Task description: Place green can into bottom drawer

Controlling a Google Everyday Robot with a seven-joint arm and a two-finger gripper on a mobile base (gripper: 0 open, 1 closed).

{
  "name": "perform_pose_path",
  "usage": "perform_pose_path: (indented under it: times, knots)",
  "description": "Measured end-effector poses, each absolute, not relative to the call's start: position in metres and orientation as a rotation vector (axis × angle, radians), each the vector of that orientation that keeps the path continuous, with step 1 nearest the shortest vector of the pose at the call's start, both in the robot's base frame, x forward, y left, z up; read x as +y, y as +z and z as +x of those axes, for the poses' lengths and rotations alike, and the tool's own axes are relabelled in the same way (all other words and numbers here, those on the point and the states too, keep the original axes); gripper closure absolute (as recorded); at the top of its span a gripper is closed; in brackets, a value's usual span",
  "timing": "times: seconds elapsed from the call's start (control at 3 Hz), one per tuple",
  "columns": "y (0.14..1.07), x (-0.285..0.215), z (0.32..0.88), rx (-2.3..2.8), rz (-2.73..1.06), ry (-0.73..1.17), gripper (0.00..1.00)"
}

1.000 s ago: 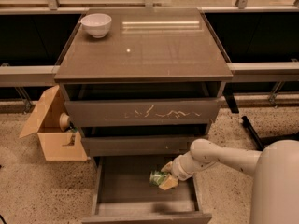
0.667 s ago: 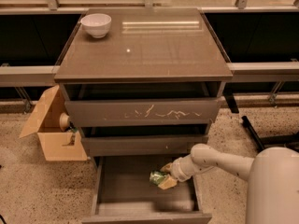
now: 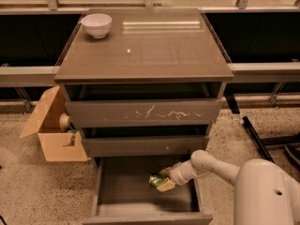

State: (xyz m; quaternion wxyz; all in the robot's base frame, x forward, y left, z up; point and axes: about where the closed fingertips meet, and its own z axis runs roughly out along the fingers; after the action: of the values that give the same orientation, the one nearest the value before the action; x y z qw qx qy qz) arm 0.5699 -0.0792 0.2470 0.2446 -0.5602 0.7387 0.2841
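One cardboard box [image 3: 52, 142] sits on the floor left of the cabinet [image 3: 145, 55], whose top carries a white bowl [image 3: 96, 25] at its back left corner. Lower down, the bottom drawer [image 3: 124, 196] stands pulled open. Inside it, the green can [image 3: 153, 181] is at the fingertips of the gripper [image 3: 162, 179], which reaches in from the right.

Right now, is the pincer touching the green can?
Touching. The camera view shows the pincer against the green can, tan fingers above and below it, over the open bottom drawer.
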Motion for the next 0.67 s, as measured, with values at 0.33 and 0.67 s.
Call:
perform_pose_path:
  times: [0.33,0.67]
  knots:
    - [0.223,-0.080,0.572,2.040,-1.502,0.813,0.66]
    - [0.205,-0.080,0.571,2.063,-1.484,0.846,0.43]
